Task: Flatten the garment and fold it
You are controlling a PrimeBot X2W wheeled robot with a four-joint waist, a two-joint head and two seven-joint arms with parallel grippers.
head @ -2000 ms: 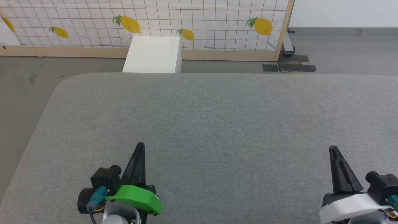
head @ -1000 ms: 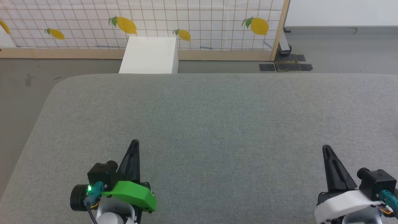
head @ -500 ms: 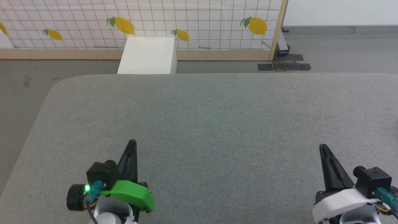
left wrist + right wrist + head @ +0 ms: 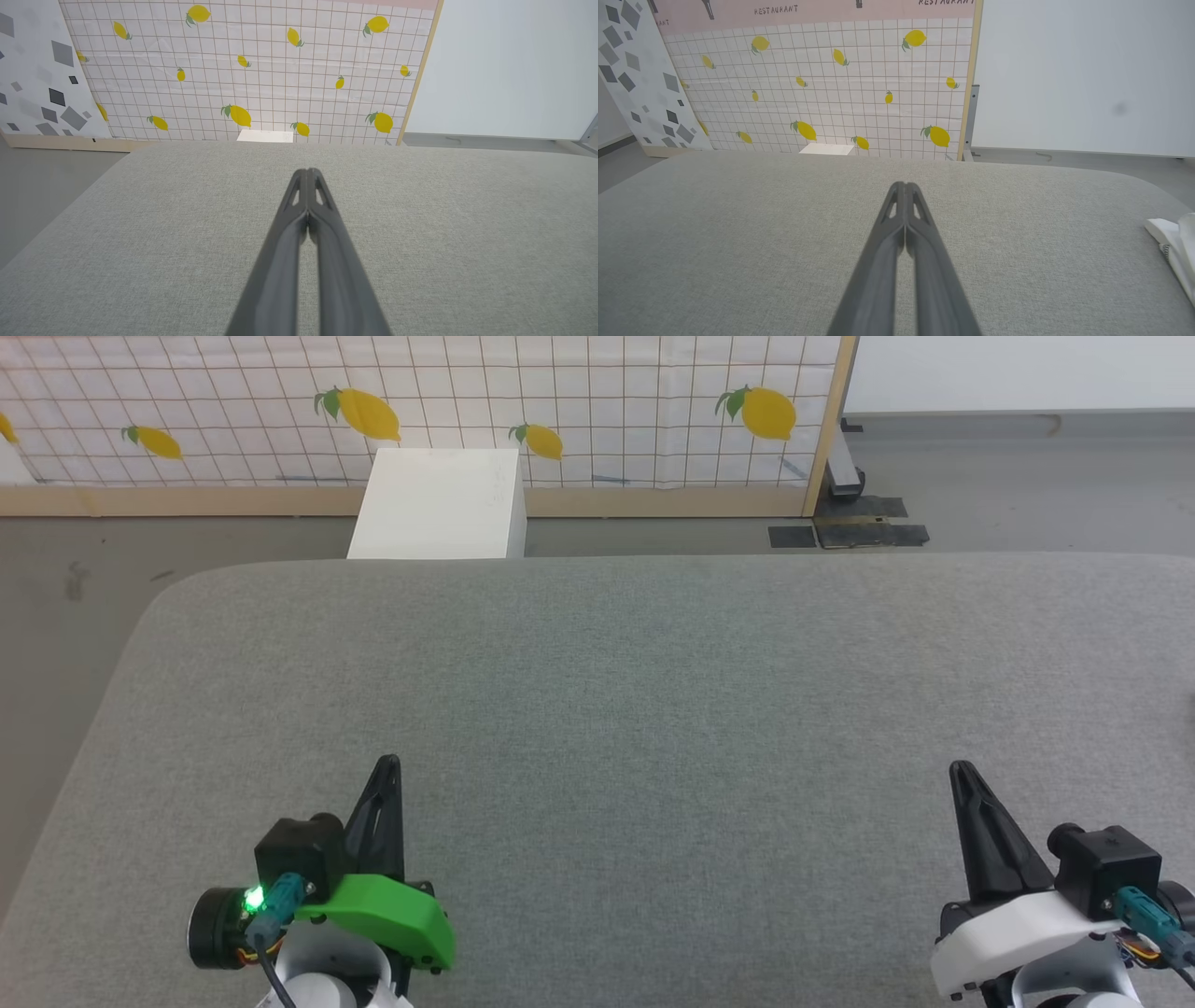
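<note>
Everything in the head view has slid slightly leftward over the last two seconds, the white box (image 4: pixel 434 504) and the lemon-print screen (image 4: pixel 607 411) together. That points to the camera turning rightward, not to anything shifting on the grey padded surface (image 4: pixel 653 663). The left claw (image 4: pixel 387 767) hangs over the near side of the surface, almost straight across from the white box and a touch to its left, with its two dark fingers pressed together and gripping nothing. Its own wrist view shows the tips meeting over bare fabric. Well to the right of the white box, the right claw (image 4: pixel 962 773) is likewise shut and empty. The garment (image 4: pixel 1174 247) lies much farther right of the box, a crumpled white bundle at the rounded right end of the surface, seen at the edge of the right wrist view and apart from both claws. I judge the rightward turn to be the robot seeking the garment. Flattening has not begun, and a claw must open before it can take hold.
</note>
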